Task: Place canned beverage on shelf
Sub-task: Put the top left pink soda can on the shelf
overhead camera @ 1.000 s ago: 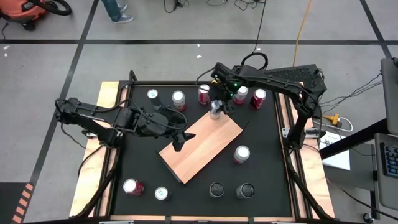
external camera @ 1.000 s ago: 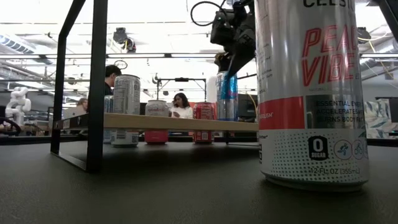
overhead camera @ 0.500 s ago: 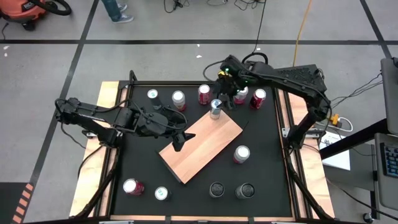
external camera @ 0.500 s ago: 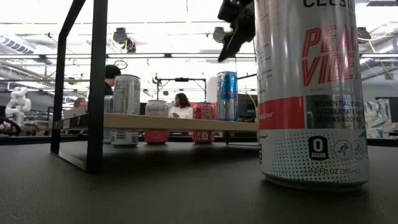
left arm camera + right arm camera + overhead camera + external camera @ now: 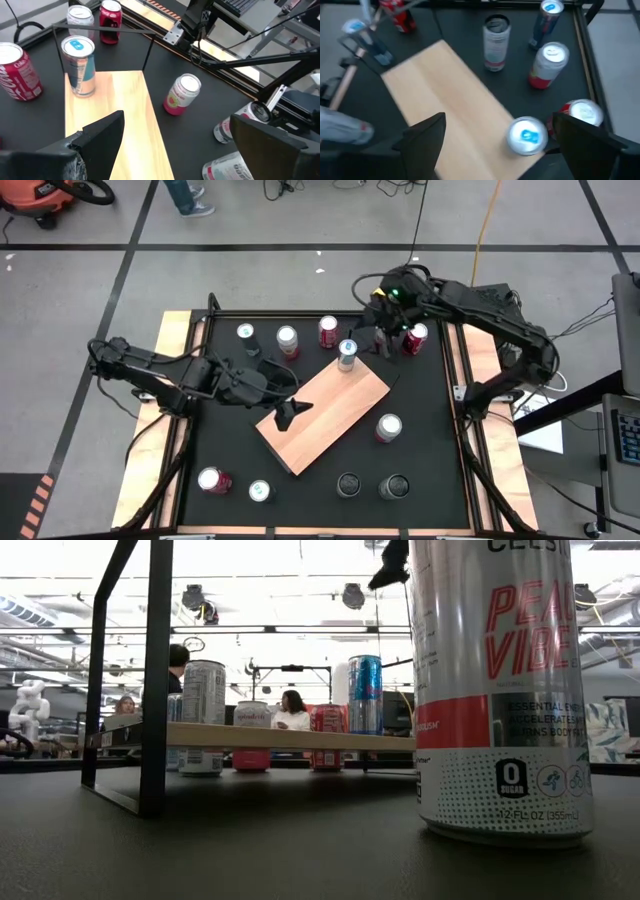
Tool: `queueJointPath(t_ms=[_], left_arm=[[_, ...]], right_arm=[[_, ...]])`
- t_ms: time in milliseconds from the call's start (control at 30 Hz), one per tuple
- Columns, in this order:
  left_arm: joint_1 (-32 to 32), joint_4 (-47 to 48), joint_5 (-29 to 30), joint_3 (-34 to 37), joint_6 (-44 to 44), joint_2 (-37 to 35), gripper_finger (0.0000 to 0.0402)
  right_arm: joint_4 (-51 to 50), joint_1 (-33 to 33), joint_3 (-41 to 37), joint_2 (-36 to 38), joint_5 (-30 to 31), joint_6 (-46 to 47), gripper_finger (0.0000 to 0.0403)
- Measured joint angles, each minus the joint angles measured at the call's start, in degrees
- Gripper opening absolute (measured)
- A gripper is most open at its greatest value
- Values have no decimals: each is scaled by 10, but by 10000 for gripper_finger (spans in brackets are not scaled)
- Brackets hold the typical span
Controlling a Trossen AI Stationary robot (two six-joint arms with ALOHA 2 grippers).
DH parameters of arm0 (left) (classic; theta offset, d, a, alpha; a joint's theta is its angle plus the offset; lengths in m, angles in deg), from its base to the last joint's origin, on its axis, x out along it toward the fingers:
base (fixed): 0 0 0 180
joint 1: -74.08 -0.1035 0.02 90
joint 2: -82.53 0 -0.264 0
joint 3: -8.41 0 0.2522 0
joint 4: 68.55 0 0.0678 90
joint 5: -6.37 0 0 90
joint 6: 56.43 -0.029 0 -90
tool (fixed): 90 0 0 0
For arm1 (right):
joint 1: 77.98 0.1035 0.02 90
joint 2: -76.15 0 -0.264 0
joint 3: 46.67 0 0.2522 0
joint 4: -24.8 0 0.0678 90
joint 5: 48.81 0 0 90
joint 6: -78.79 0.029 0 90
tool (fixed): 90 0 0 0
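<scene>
A blue can (image 5: pixel 347 354) stands upright on the far corner of the shelf (image 5: pixel 322 416), sealed, with nothing gripping it. The right gripper (image 5: pixel 383 340) hangs just beside and above it, fingers spread and empty. The left gripper (image 5: pixel 291 411) hovers over the shelf's near side, also spread and empty. Other cans stand around on the table (image 5: pixel 420 430).

Grey taped floor (image 5: pixel 90 280), bright ceiling lights (image 5: pixel 250 585), seated people (image 5: pixel 292 710) beyond.
</scene>
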Motion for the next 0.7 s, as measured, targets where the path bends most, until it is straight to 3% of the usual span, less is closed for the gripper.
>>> queueJointPath(t_ms=[400, 700], left_arm=[[25, 0, 6, 0, 15, 0, 365], [20, 1, -39, 0, -30, 0, 365]], right_arm=[[-108, 126, 0, 55, -2, 258, 307], [-132, 253, 0, 87, 18, 419, 273]])
